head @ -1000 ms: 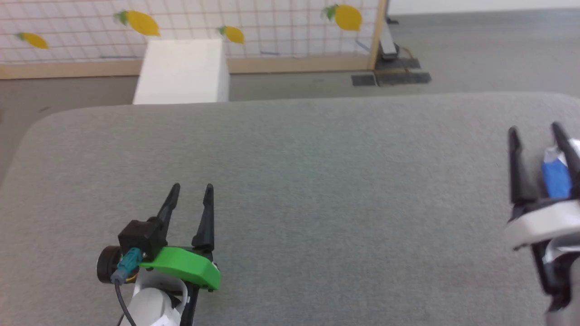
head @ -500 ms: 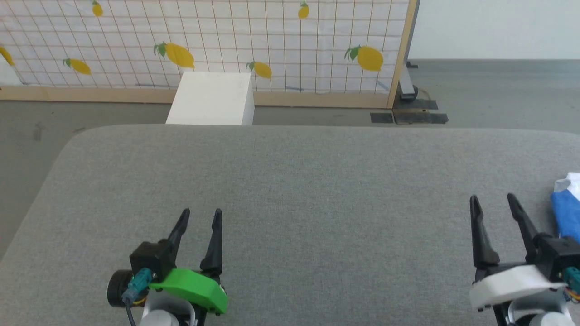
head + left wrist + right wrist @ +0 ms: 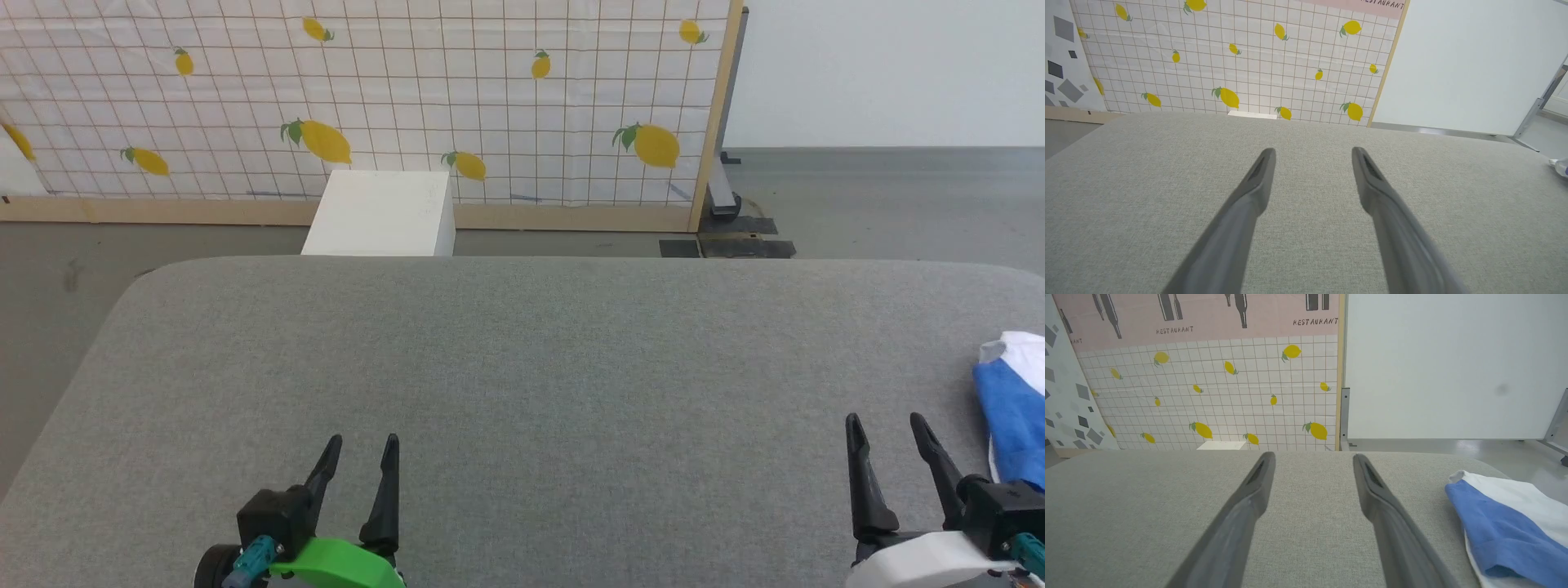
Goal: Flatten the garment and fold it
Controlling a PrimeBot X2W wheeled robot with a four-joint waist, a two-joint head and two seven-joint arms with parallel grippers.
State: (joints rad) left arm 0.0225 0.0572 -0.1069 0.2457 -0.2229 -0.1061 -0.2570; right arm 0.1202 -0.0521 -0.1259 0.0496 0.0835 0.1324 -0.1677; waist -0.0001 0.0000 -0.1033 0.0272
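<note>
The garment [image 3: 1016, 404], white with a bright blue panel, lies bunched at the right edge of the grey table [image 3: 522, 367]; in the right wrist view the garment [image 3: 1502, 526] sits right of my fingers, apart from them. My right gripper [image 3: 886, 429] stands open at the lower right, just left of the cloth, nothing between its fingers [image 3: 1257, 473]. My left gripper [image 3: 361, 447] is open over bare table at the lower left, empty. A sliver of the garment [image 3: 1560, 166] shows at the far right of the left wrist view.
A white box [image 3: 380, 214] stands on the floor behind the table's far edge. Behind it is a lemon-print grid screen [image 3: 367, 98] with a wooden frame, then a white wall [image 3: 882, 73]. The table's corners are rounded.
The head camera has tilted up, showing more of the screen. Both grippers now sit lower in view, and the right one has drawn back from the garment, which lies on the table.
</note>
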